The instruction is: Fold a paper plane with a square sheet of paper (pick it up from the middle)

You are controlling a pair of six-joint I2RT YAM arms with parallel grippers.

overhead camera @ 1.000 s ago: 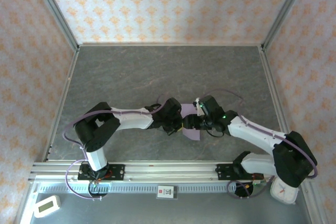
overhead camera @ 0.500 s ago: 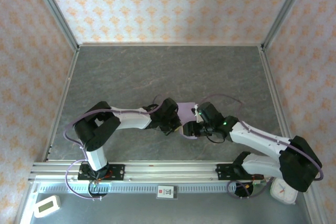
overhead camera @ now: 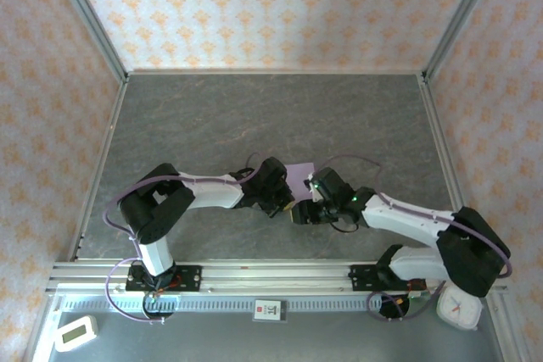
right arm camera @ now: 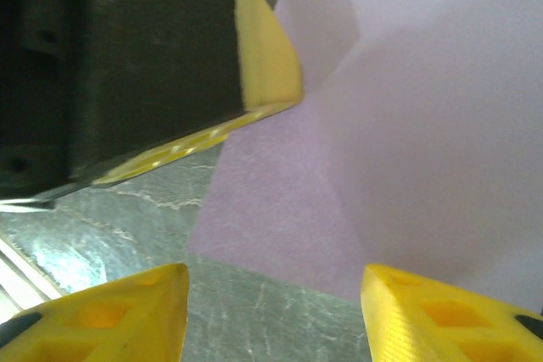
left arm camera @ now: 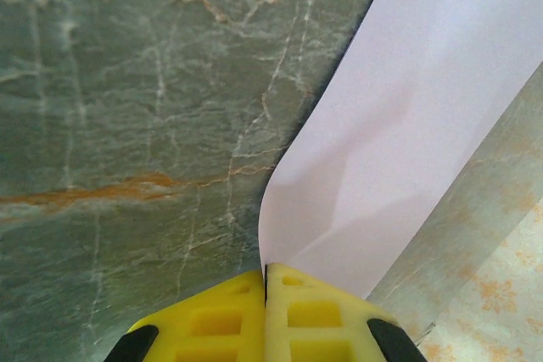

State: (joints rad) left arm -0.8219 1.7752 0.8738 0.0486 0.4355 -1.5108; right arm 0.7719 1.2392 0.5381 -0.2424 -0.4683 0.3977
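Note:
The lavender sheet of paper [overhead camera: 299,175] sits at the table's middle, between my two grippers, bent upward with soft creases. In the left wrist view my left gripper [left arm camera: 265,272] is shut on the paper's [left arm camera: 407,116] curled edge, its yellow fingers [left arm camera: 212,320] pressed together. The right gripper [right arm camera: 271,290] is open just short of the paper's [right arm camera: 399,125] lower edge, with nothing between its fingers. The left gripper's yellow finger [right arm camera: 265,48] touches the sheet at the upper left of the right wrist view. From above, the left gripper [overhead camera: 289,203] and right gripper [overhead camera: 303,212] nearly meet.
The grey marbled table [overhead camera: 254,116] is walled by patterned panels on three sides. An aluminium rail [overhead camera: 271,273] runs along the near edge. A small white device [overhead camera: 75,332] lies at the bottom left, and a white object [overhead camera: 458,309] at the bottom right.
My right gripper has moved toward the table's near edge and the paper's lower edge. The visible paper has shifted up and back. The left arm has barely moved.

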